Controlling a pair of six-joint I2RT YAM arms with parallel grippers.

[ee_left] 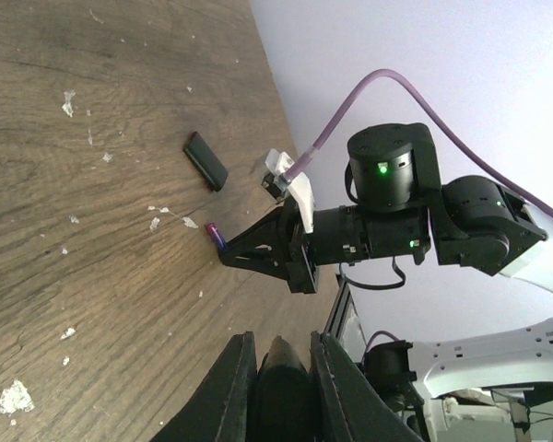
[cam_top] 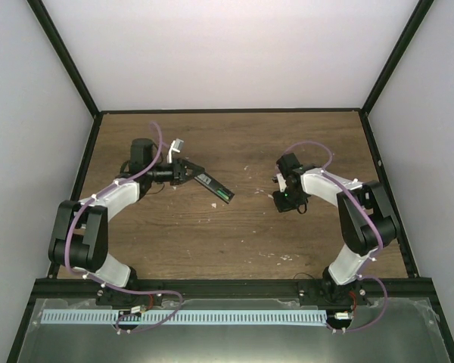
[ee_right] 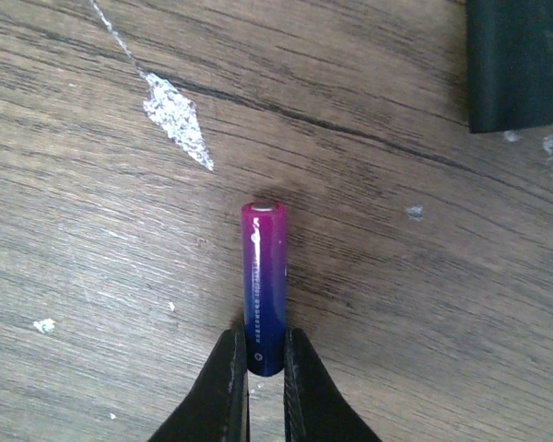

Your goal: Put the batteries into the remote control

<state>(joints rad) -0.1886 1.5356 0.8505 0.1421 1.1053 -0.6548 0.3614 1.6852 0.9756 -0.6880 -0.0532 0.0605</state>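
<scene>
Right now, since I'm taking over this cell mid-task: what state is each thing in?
Remote control: held in the left hand, green showing at its far end.
Purple battery: on the table, one end at the right hand's closing fingertips, not yet loaded.
Small black piece: lying loose on the table.

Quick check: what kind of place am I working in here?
Probably an enclosed robot test cell, not a home: plain white walls, a black frame at their edges, and a scuffed wooden table boxed in between.
</scene>
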